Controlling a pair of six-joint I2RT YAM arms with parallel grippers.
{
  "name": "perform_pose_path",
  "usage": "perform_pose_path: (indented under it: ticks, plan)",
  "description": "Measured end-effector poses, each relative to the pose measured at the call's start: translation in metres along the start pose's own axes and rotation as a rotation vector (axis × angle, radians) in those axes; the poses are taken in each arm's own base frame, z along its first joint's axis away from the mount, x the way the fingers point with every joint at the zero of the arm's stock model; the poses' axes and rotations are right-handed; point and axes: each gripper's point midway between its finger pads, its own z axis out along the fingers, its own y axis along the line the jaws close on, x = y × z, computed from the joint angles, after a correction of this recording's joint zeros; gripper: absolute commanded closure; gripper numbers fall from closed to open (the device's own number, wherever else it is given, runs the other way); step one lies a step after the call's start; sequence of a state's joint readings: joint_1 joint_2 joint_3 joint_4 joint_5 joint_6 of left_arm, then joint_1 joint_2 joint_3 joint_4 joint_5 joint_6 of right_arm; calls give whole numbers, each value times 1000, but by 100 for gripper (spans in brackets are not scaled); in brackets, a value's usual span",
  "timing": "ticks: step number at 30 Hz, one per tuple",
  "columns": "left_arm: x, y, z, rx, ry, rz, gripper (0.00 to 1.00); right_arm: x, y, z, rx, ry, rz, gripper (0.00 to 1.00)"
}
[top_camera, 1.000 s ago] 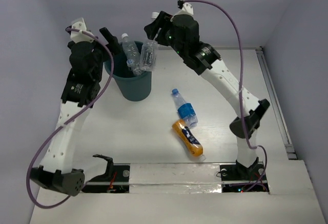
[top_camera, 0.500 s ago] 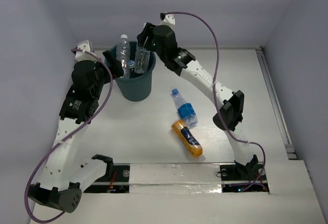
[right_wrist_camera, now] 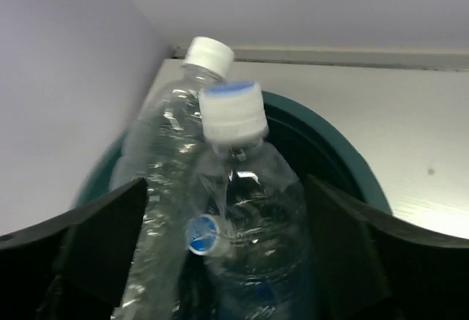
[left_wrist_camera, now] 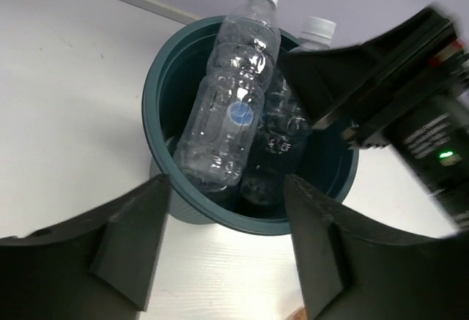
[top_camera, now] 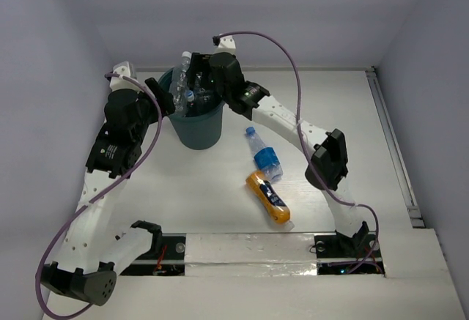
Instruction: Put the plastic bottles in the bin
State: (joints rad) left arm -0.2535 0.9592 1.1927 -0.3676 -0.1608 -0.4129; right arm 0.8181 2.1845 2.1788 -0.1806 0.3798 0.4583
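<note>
The dark teal bin (top_camera: 196,129) stands at the back left with clear bottles (top_camera: 183,78) sticking out of it. My right gripper (top_camera: 204,84) hangs over its mouth, jaws wide apart on either side of a clear white-capped bottle (right_wrist_camera: 249,210) that stands in the bin (right_wrist_camera: 352,166) next to another clear bottle (right_wrist_camera: 165,151). My left gripper (top_camera: 165,94) is open and empty at the bin's left rim (left_wrist_camera: 157,144). In the left wrist view the clear bottles (left_wrist_camera: 231,108) lean inside the bin. A blue-labelled bottle (top_camera: 264,155) and the orange-yellow bottle (top_camera: 270,197) lie on the table.
A small blue cap (right_wrist_camera: 201,233) shows deeper in the bin. The back wall is close behind the bin. My right arm's dark wrist (left_wrist_camera: 396,86) reaches over the bin's right side. The metal rail (top_camera: 249,250) runs along the near edge.
My right gripper moved left and down over the bin, and the clear bottle it carried now stands inside the bin. My left arm dropped lower, its gripper now beside the rim.
</note>
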Motion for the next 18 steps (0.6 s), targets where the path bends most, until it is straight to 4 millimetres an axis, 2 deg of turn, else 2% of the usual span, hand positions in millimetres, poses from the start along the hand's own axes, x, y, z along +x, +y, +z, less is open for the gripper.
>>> perform_pose_path:
  ticks: [2,3,5,6,7,9,10,11,12,13,15,18]
  plan:
    - [-1,-3,-1,10,2,-9,53,-14,11,-7,-30,2,-6,3]
    - [-1,-5,-2,20,6,-10,68,-26,18,-11,-51,-11,-2,2]
    - [-2,-10,-4,43,12,-24,84,-54,32,-22,-95,-54,16,2]
    - [-1,-12,-5,57,16,-30,96,-66,37,-31,-113,-66,22,2]
    - [0,-15,-8,71,24,-38,100,-77,40,-40,-127,-74,26,2]
    - [2,-20,-13,100,37,-50,100,-93,41,-64,-149,-77,29,22]
    - [3,-24,-16,124,43,-62,100,-101,40,-76,-157,-81,32,36]
    - [7,-27,-19,145,53,-70,100,-107,37,-92,-166,-78,27,57]
    - [12,-32,-24,169,65,-79,100,-110,31,-108,-174,-71,27,85]
    - [18,-37,-28,192,82,-87,100,-111,24,-123,-175,-60,29,91]
    - [39,-55,-38,258,136,-93,100,-107,11,-151,-187,-34,43,95]
    - [90,-97,-64,387,274,-96,100,-72,-25,-191,-173,43,51,95]
